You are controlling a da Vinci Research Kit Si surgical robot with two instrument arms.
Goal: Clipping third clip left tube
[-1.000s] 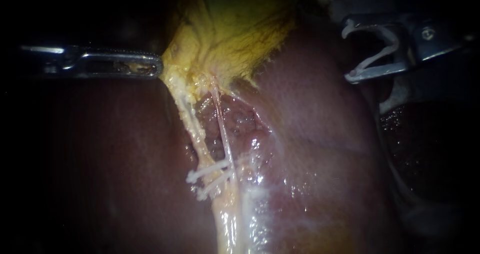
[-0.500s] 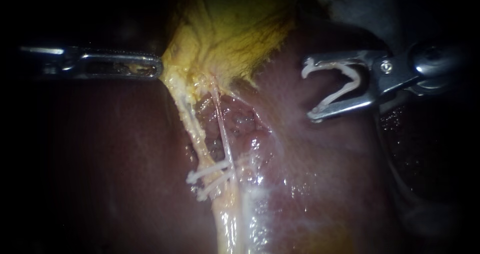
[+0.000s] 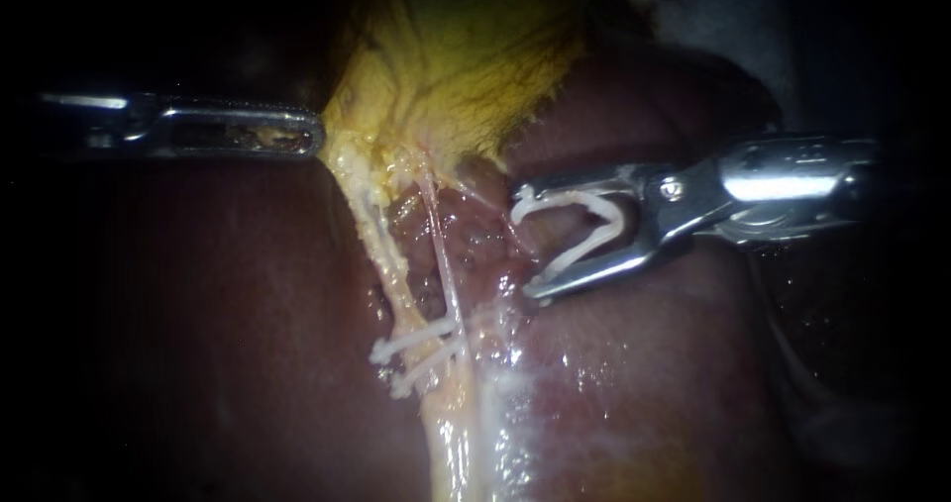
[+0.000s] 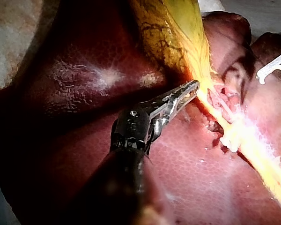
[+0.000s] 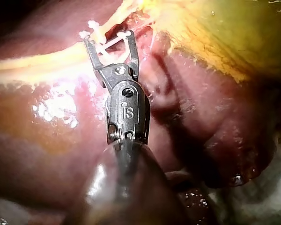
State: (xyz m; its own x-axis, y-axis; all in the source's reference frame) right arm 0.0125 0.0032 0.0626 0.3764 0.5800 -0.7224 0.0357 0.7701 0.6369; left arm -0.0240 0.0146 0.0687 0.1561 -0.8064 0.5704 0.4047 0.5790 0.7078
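Spread wide, my right instrument point(image 3: 520, 243) carries an open white plastic clip point(image 3: 586, 198) seated against both jaws, its mouth facing the pale yellowish left tube point(image 3: 381, 240) but short of it. Two white clips point(image 3: 416, 336) already cross that tube lower down; the third is not yet on. The tube runs obliquely down from the yellow gallbladder point(image 3: 456, 56), which my left instrument point(image 3: 315, 132) grips; the clip lies crosswise to it.

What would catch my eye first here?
Probably the yellow gallbladder at the top of the endoscope view, bright against the dark red liver. Next, the right instrument, a white clip held wide open in its tool, near two clips already on the pale tubes lower down.
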